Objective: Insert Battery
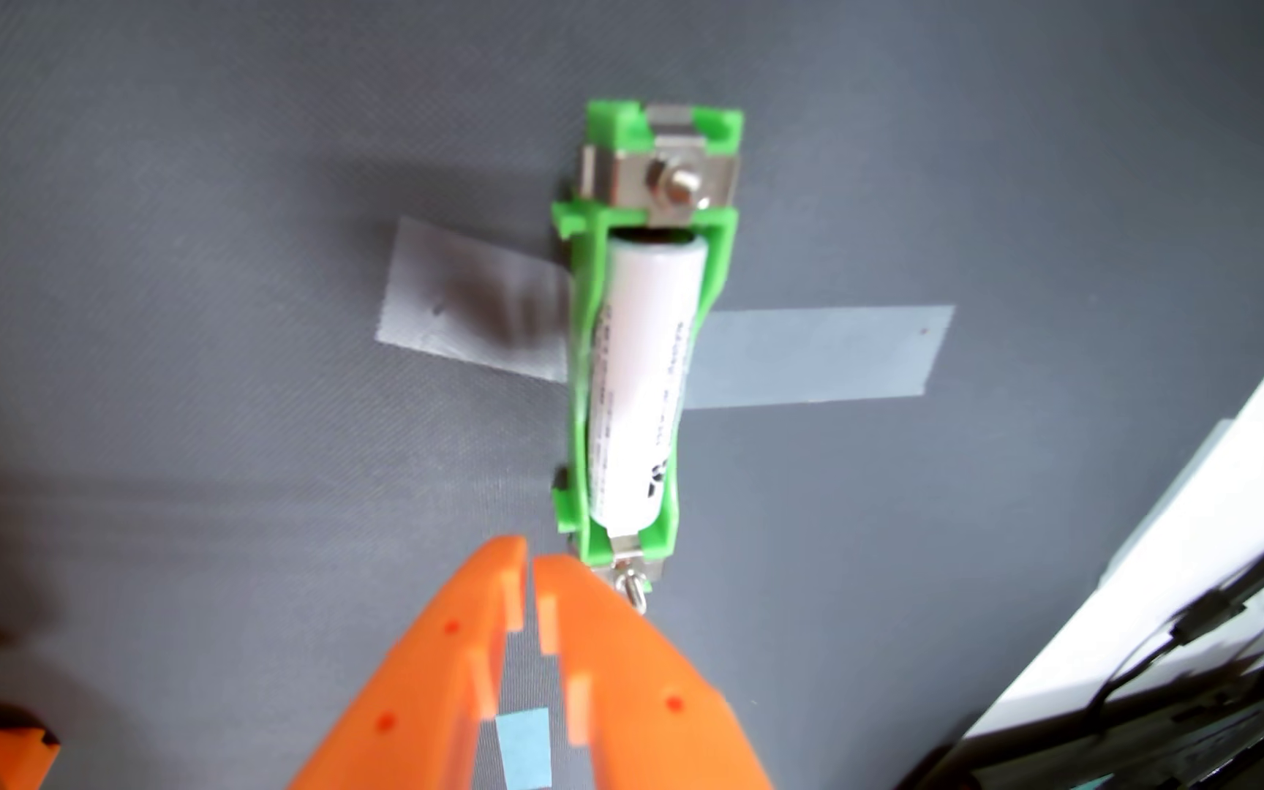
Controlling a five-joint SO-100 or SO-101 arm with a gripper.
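Battery lies in the green holder, taped to grey cloth; the orange gripper, nearly closed, grips nothing.

Bright, even light; soft shadows leftward; slight overall blur.

Battery: smooth white wrap, slight sheen. Holder: green plastic, matt; bright metal contact plates and bolts at near and far ends. Mat: grey woven cloth, matt. Tape strips: pale, smooth. Gripper: orange plastic, matt.
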